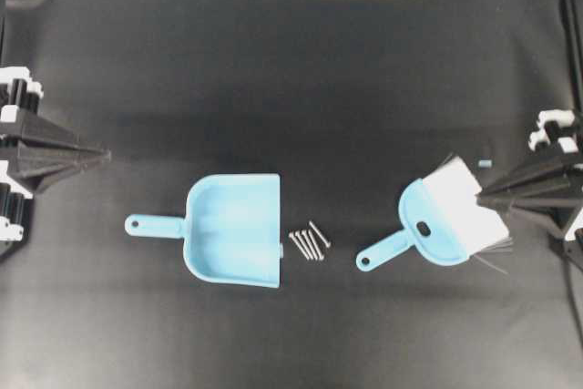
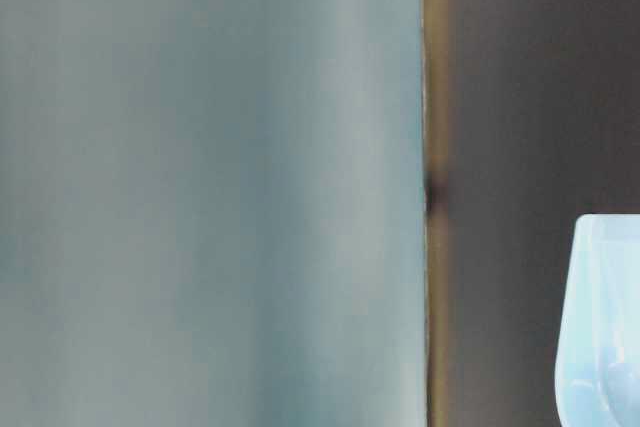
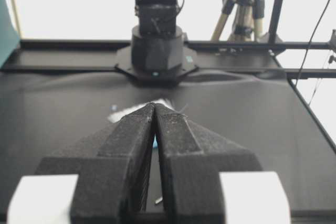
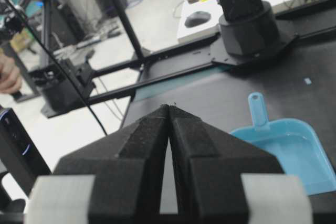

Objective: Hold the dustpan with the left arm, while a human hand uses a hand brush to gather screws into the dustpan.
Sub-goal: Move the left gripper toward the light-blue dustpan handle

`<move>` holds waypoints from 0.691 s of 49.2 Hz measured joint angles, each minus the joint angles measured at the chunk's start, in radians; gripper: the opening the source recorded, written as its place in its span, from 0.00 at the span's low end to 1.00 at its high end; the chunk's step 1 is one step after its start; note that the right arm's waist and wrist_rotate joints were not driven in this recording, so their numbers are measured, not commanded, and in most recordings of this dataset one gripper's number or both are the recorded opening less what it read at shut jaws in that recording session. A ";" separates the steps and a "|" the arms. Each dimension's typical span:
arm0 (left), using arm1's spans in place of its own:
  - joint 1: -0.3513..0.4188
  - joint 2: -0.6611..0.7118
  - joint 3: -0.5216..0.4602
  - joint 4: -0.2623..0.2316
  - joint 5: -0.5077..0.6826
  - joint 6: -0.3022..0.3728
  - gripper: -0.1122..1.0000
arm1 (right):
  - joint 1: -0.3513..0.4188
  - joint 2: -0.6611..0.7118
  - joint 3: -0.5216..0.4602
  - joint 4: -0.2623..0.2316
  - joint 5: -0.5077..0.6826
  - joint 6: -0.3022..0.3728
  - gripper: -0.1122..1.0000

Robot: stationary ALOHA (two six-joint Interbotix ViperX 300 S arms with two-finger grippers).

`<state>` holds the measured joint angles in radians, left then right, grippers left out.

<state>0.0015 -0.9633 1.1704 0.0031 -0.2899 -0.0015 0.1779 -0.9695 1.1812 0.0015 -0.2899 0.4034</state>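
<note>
The black table (image 1: 273,61) carries everything, and I'll place the rest from the dustpan (image 1: 235,230), which lies flat near the middle with nothing touching it. Its short handle sticks out to the left in the overhead view and its wide mouth faces right.

The left arm's gripper (image 1: 102,156) sits well away to the upper left of the dustpan, jaws pressed together on nothing. The right gripper (image 1: 483,194) is far off to the dustpan's right, also closed and empty, its tip much higher than the hand brush (image 1: 446,220). That brush lies well right of the pan's mouth, bristles toward the right gripper, thin handle pointing back toward the dustpan.

The screws (image 1: 310,241) lie in a tight bunch just off the dustpan's mouth, near its middle. No human hand is over the table.

As I read it, the step is taking hold of the dustpan. The left gripper should open first, come in along the handle's line and close squarely on it, keeping the pan's lip flat on the table and not nudging it into the screws.
</note>
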 measured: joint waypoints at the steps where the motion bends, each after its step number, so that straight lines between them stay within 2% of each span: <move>1: 0.000 0.000 0.000 0.000 0.000 0.000 0.15 | 0.000 0.000 0.000 0.000 0.000 0.000 0.13; 4: -0.009 0.011 -0.002 0.014 0.032 -0.005 0.10 | 0.000 0.000 0.008 0.000 0.009 0.002 0.10; 11: -0.041 0.110 -0.014 0.037 0.236 -0.005 0.10 | 0.000 -0.008 0.034 0.000 0.124 0.000 0.10; 21: -0.041 0.285 -0.026 0.038 0.345 -0.020 0.10 | 0.000 -0.012 0.081 0.002 0.285 0.002 0.10; 27: -0.038 0.371 -0.040 0.038 0.350 -0.020 0.10 | 0.000 -0.026 0.109 0.005 0.282 0.000 0.10; 34: -0.034 0.462 -0.043 0.038 0.351 -0.026 0.10 | 0.000 -0.049 0.149 0.005 0.212 0.002 0.10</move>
<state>-0.0322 -0.5016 1.1275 0.0414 0.0614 -0.0276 0.1779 -1.0186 1.3300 0.0061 -0.0782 0.4050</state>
